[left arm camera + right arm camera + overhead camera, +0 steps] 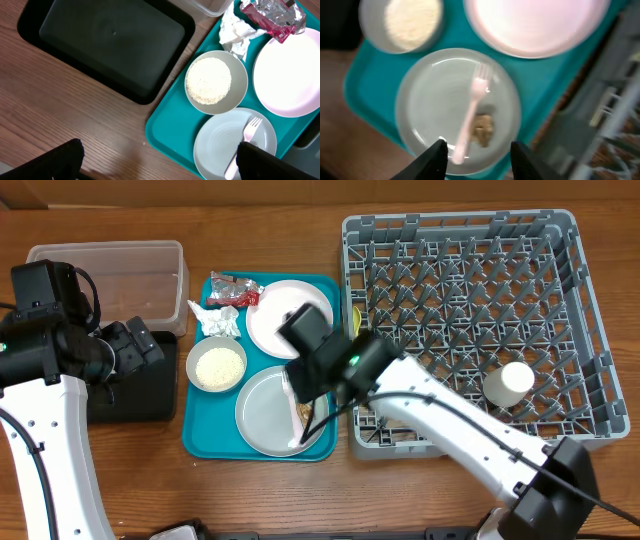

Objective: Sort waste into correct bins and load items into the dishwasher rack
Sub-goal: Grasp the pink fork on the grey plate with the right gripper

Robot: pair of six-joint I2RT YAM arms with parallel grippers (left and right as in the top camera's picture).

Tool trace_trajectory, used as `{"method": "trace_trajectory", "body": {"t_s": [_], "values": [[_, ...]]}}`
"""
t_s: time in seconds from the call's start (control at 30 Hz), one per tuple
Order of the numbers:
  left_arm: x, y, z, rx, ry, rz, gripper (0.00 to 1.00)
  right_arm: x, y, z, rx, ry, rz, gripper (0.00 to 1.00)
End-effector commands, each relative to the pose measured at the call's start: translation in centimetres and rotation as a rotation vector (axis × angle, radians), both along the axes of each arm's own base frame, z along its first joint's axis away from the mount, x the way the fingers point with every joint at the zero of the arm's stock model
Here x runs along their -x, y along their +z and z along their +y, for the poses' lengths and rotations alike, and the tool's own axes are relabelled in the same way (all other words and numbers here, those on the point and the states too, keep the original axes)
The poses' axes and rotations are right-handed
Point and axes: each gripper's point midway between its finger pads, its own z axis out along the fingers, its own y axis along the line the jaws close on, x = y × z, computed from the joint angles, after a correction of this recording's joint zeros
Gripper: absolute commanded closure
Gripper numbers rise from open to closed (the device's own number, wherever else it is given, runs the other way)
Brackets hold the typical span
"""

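Right pincer (477,159): fingers apart, nothing held, poised over the teal tray (200,435), above the grey plate (430,100) carrying the pink fork (470,112) and brown scrap (482,129). Left pincer (165,167): wide apart, empty, over the bench (50,125) left of the tray. Rice bowl (216,366), pink plate (285,315), napkin (215,318) and red wrapper (233,290) lie on the tray. Black bin (110,40) stands left of the tray. Rack (460,220), holding the cup (510,383), stands to the tray's right.

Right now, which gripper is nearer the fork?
Right. The right gripper hangs directly above the fork on the grey plate; the left gripper is off by the black tray, beyond the rice bowl.
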Motion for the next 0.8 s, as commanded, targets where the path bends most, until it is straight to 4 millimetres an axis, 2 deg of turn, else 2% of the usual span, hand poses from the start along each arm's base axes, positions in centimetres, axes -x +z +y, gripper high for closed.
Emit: {"method": "trace_trajectory", "body": {"t_s": [0.0, 0.13, 0.27, 0.7, 0.77], "values": [[-0.1, 0.3, 0.4, -0.009, 0.014, -0.009, 0.00, 1.0, -2.7, 1.9, 0.008, -0.012, 0.046, 0.60], [-0.1, 0.3, 0.4, -0.010, 0.014, -0.010, 0.00, 1.8, -6.2, 3.2, 0.048, 0.016, 0.105, 0.67], [-0.1, 0.3, 0.4, -0.010, 0.014, -0.009, 0.00, 2.2, -8.9, 3.7, 0.072, 0.017, 0.165, 0.70], [-0.1, 0.3, 0.4, -0.010, 0.014, -0.009, 0.00, 1.2, -13.5, 4.6, 0.097, 0.012, 0.182, 0.70], [-0.1, 0.3, 0.4, -0.010, 0.014, -0.010, 0.00, 1.1, -13.8, 4.5, 0.101, 0.006, 0.185, 0.65]]}}
